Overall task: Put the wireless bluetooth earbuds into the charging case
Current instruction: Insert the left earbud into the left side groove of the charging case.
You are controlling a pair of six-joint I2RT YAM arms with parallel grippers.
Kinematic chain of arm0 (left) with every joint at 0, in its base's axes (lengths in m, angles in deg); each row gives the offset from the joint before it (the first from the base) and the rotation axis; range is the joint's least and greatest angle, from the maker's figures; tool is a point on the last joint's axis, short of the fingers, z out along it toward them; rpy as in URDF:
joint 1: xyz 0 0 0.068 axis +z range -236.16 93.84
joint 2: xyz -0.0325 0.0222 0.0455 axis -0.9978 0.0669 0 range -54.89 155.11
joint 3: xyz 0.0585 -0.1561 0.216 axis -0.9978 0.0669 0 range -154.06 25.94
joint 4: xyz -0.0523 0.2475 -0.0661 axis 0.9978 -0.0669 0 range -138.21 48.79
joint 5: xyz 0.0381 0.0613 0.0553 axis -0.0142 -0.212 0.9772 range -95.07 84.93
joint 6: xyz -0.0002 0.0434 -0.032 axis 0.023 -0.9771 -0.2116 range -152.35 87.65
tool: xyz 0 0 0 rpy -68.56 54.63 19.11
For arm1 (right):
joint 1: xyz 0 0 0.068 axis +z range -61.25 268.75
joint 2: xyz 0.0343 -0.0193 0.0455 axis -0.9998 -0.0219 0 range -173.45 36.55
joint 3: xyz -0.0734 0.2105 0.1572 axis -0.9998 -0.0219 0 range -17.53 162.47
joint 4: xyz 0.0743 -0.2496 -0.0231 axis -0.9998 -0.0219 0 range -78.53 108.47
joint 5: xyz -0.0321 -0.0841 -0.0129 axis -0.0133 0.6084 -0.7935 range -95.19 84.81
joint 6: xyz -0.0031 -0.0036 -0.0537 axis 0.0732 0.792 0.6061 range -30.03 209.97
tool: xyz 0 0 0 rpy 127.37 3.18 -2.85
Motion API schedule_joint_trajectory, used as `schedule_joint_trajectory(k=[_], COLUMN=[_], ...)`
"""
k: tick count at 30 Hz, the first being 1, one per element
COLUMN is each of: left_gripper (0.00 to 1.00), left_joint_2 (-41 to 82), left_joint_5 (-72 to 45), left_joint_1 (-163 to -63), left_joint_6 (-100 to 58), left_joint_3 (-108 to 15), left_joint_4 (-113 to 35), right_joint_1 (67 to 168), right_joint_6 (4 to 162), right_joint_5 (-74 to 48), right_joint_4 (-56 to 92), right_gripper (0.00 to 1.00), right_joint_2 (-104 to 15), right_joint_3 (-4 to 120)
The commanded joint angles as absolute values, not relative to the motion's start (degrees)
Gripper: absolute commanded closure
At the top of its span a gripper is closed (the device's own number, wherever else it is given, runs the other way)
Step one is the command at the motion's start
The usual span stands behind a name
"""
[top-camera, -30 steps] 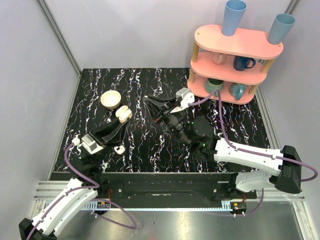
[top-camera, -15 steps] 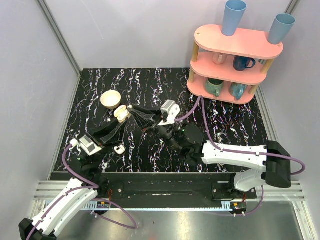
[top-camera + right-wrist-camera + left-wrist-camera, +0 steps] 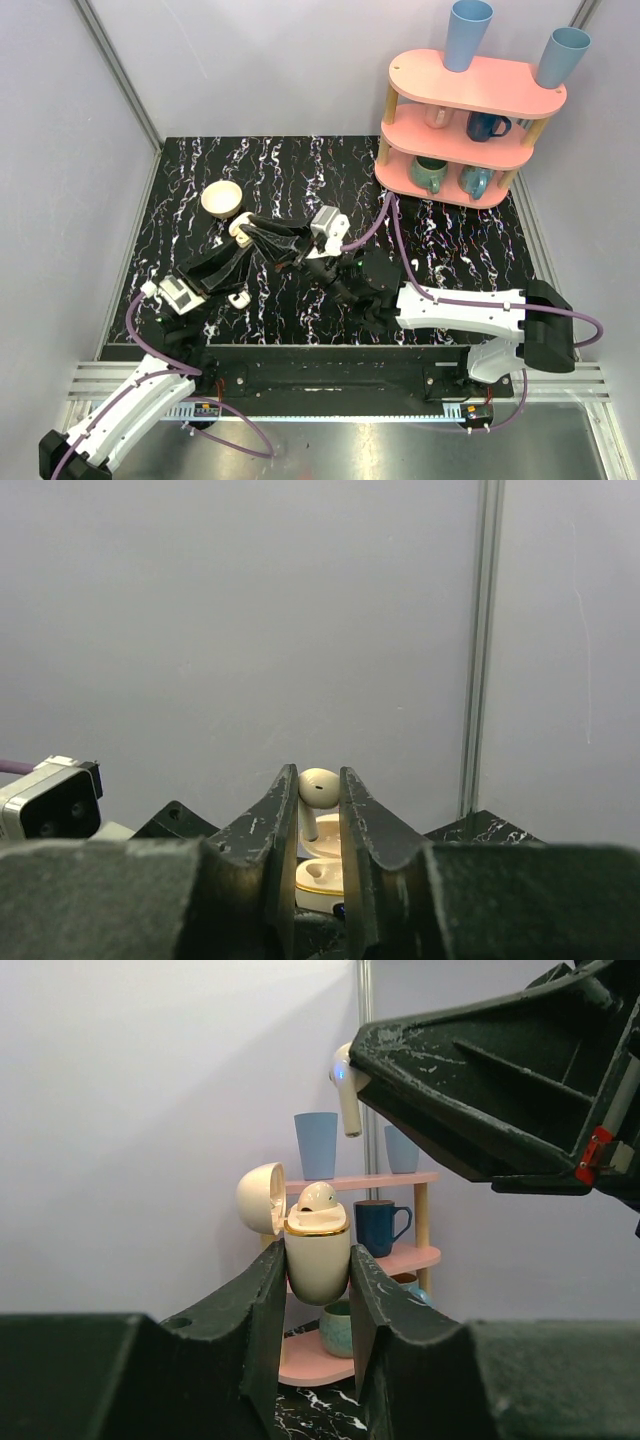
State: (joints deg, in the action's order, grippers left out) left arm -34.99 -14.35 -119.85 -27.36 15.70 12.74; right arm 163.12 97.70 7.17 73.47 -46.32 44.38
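Earbud stem visible, hanging from right jaws.

White arm shells, black joints, purple cables, scuffed black claw fingers

Seen from above, the left gripper points away from the bases across the dark marbled table, with the cream charging case at its fingertips. The right gripper points in from the right, its tips at the case; contact cannot be told. A cream bowl sits just beyond both tips. A small white piece lies beside the left fingers.
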Motion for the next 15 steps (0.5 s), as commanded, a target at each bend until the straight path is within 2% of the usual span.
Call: schedule_joint_trajectory(k=[1, 15], left_gripper=[1.0, 1.0], left_joint_2=[-33.4, -32.1], left_joint_5=[-16.5, -16.7], left_joint_1=[-120.0, -119.9], left_joint_6=[-26.8, -26.6], left_joint_3=[16.6, 16.7], left_joint_4=[20.7, 23.4], right_joint_1=[163.9, 164.3], right_joint_6=[98.4, 100.0], right_joint_5=[5.6, 5.1], right_joint_4=[74.9, 71.3], right_gripper=[0.89, 0.9], right_joint_2=[-47.2, -48.1], right_joint_3=[47.6, 48.3])
